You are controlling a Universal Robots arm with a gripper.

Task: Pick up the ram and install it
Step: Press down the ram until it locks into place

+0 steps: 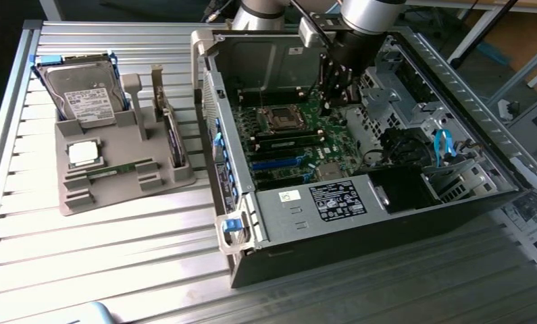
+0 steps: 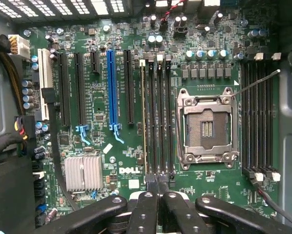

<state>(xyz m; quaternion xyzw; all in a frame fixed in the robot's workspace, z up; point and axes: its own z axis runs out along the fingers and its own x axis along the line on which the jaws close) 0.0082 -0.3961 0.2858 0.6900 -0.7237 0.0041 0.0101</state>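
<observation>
The ram [image 1: 117, 169], a thin green stick, lies flat in the grey holder [image 1: 106, 185] on the exterior view's left, outside the case. My gripper [image 1: 334, 93] is far from it, reaching down into the open computer case [image 1: 359, 223] over the motherboard [image 2: 107, 161]. In the wrist view the gripper [image 2: 158, 182] is shut, its black fingers [image 2: 145, 209] pressed together with nothing visible between them. It hovers over the end of the black memory slots [image 2: 158, 117] beside the empty CPU socket [image 2: 206, 124]. One slot [image 2: 144, 117] shows a yellowish strip along its length.
The holder also carries a hard drive [image 1: 81, 94], a square silver CPU chip [image 1: 84, 153] and an upright expansion card [image 1: 173, 138]. More memory slots [image 2: 256, 117] lie past the socket. Cables and a drive cage [image 1: 430, 162] crowd the case's right side.
</observation>
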